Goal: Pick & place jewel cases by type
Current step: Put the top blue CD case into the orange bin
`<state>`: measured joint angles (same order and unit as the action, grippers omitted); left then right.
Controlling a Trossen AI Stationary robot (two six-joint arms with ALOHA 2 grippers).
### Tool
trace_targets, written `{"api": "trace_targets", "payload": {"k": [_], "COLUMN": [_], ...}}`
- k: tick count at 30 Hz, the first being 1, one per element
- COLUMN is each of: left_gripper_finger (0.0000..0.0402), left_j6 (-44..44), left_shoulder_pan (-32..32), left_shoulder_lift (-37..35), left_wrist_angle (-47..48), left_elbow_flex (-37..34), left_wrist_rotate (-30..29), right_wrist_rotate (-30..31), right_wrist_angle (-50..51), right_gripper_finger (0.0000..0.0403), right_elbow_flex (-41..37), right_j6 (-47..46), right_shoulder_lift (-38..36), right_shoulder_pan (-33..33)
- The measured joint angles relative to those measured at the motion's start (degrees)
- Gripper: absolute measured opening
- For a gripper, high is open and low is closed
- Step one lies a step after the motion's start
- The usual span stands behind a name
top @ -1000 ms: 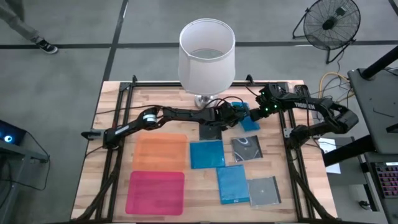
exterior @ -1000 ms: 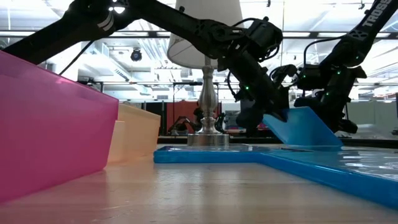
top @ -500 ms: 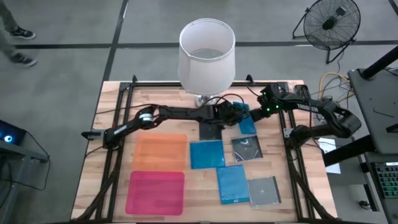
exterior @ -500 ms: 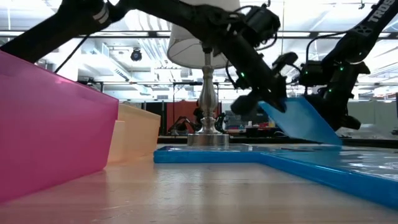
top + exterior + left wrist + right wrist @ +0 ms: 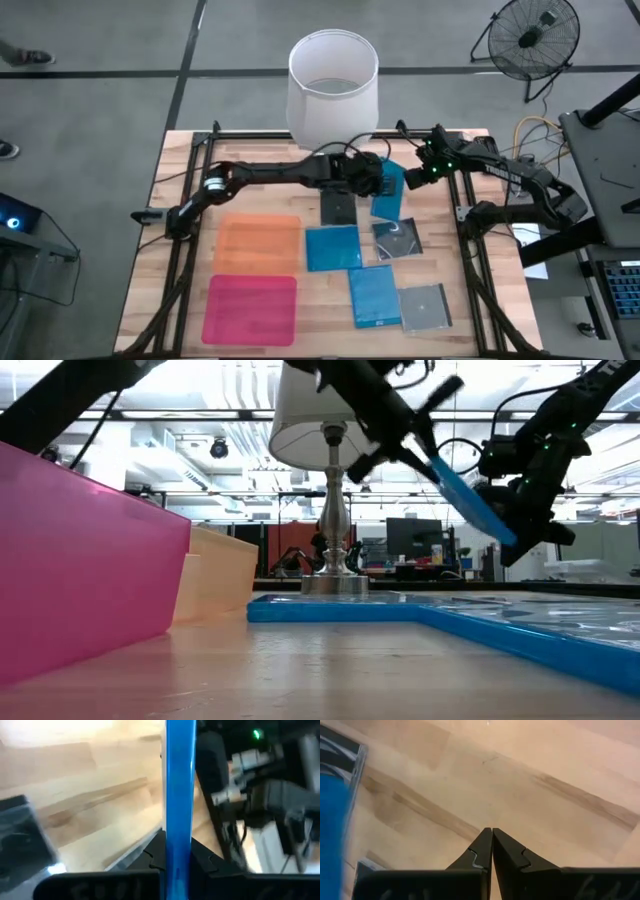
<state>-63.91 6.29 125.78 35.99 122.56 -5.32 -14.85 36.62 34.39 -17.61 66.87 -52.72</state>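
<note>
The jewel cases lie mostly toward the right half of the bench (image 5: 180, 150), and one of them is off the wood. That lifted blue case (image 5: 388, 190) is clamped by one edge in the left pincer (image 5: 374, 181), near the back edge of the bench just in front of the lamp (image 5: 333, 90). In the low view the same case (image 5: 468, 495) hangs tilted in the air, clear of the bench top, and the left wrist view shows it edge-on (image 5: 179, 795) pinched between the two dark fingers (image 5: 205, 862).

The right pincer (image 5: 420, 176) is just beside the held case, near the back right corner; its fingers are pressed together with nothing between them, as the right wrist view (image 5: 491, 845) makes plain over bare wood.

On the bench a dark case (image 5: 340, 206) lies flat beside the lifted one. Further toward the front edge lie a blue case (image 5: 333, 247), a dark case with a silvery disc (image 5: 397, 238), another blue case (image 5: 375, 295) and a clear-silvery case (image 5: 425, 306) nearest the front right corner.

On the left half the orange bin (image 5: 258, 245) lies behind the pink bin (image 5: 250, 309), the pink one nearer the front edge.
</note>
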Motion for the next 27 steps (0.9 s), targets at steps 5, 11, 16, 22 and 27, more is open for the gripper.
{"api": "trace_targets", "payload": {"k": [5,11,16,22,27], "left_gripper_finger": [0.0008,0.0007,0.0007,0.0007,0.0007], "left_j6": [11.2,27.1,36.5,48.0,58.1], "left_shoulder_pan": [0.1,0.1,1.1,1.8,2.0], "left_shoulder_lift": [-4.2,-9.1,-13.4,-17.6,-20.2], "left_wrist_angle": [4.8,16.8,26.8,36.9,46.4], "left_elbow_flex": [0.0,0.0,0.0,0.0,0.0], "left_wrist_rotate": [6.3,13.7,13.8,14.9,14.8], "right_wrist_rotate": [-0.5,-0.3,-0.6,-2.6,-2.7], "right_wrist_angle": [0.6,0.9,1.8,2.2,1.9], "right_gripper_finger": [0.0008,0.0008,0.0008,0.0008,0.0008], "right_elbow_flex": [-0.1,-0.1,-0.1,-0.2,-0.2], "right_j6": [-1.3,-2.7,-3.5,-3.5,-5.2], "right_shoulder_lift": [-0.6,-1.2,-1.2,-1.4,-3.4], "right_shoulder_pan": [0.1,0.9,2.6,7.5,12.5]}}
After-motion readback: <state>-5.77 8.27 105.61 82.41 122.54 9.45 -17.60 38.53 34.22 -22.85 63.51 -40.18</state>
